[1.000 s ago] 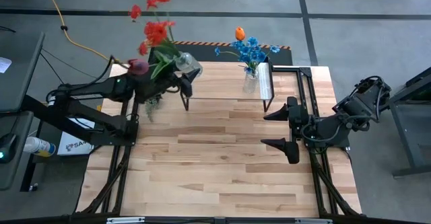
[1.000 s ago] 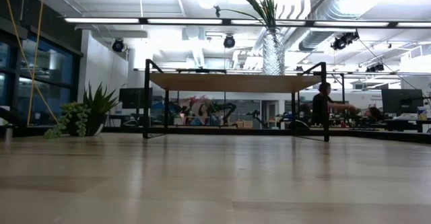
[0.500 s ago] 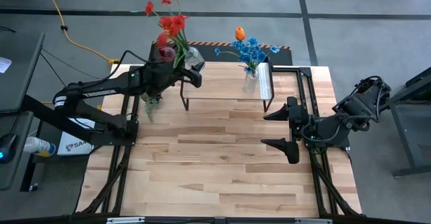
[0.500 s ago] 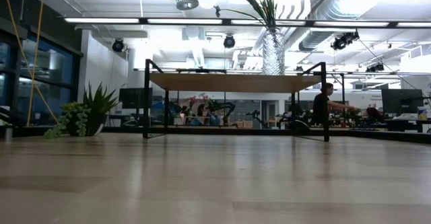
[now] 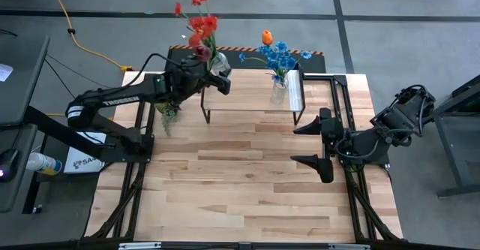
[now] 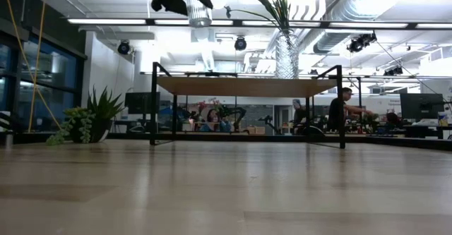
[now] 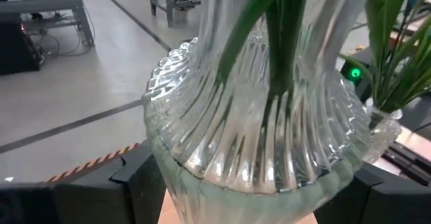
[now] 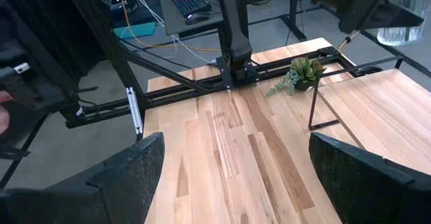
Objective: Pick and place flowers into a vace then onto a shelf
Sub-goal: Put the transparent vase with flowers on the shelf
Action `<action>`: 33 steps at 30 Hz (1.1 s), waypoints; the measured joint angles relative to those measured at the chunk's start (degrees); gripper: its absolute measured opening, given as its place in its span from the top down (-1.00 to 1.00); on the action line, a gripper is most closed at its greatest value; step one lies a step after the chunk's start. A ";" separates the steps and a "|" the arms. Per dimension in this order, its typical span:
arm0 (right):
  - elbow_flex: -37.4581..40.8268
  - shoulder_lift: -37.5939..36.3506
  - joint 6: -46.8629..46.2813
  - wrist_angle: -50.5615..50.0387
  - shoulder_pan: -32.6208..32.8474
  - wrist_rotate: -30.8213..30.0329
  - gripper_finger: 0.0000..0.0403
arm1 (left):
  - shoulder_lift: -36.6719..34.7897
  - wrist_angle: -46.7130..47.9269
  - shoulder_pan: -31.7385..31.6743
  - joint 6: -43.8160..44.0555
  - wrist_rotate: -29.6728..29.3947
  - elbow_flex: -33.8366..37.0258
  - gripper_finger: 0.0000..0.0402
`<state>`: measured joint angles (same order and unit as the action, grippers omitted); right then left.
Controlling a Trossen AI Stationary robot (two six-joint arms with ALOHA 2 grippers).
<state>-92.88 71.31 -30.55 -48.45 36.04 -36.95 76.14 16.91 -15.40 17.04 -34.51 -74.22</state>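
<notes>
From above, the left gripper [image 5: 214, 76] clamps a ribbed glass vase [image 5: 218, 67] of red flowers [image 5: 201, 23] over the shelf [image 5: 251, 91] end at ten o'clock of the table [image 5: 247, 175]; a second vase [image 5: 278, 91] with blue flowers [image 5: 279, 55] stands on the shelf's two o'clock end. The right gripper [image 5: 324, 144] waits at three o'clock, fingers spread. At table height, the held vase [image 6: 198, 8] hangs above the shelf [image 6: 246, 86]. The left wrist view shows dark fingers [image 7: 141, 183] pressing the vase [image 7: 256, 136]. The right wrist view shows its fingers [image 8: 131, 173] wide apart.

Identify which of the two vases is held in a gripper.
The vase with red flowers, clamped in the left gripper above the shelf's left end; the blue-flower vase stands free.
</notes>
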 joint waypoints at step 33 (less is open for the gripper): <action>0.00 -0.02 -0.46 -0.02 0.01 0.76 -0.78 | 3.19 -5.94 -0.04 2.79 -0.08 9.19 -0.56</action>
<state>-92.88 71.29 -31.00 -48.47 36.05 -36.18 79.33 10.97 -15.44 19.84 -34.59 -65.03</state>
